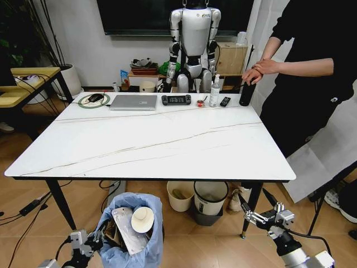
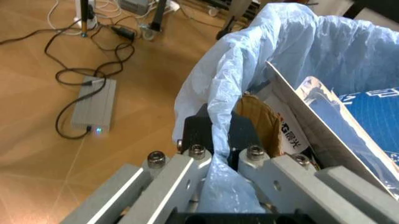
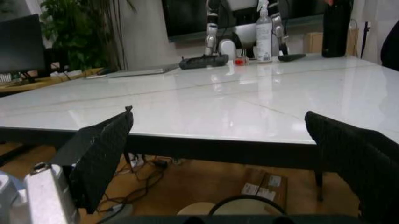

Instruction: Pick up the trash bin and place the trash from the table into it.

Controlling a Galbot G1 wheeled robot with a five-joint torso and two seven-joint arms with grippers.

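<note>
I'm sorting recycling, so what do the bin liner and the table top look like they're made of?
The trash bin liner looks like thin translucent light-blue plastic film: crinkled, and bunched where the left hand pinches its rim. The table top looks like glossy white stone or laminate; thin veins and reflections show, but not which.

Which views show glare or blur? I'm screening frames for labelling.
Right wrist view: the glossy white marble-veined table mirrors the bottles on it, and the open right claw looms soft. Left wrist view: the left claw, pinching the crinkled light-blue bag-lined trash bin, is blurred close up. Head view: even light, faint sheen.
</note>
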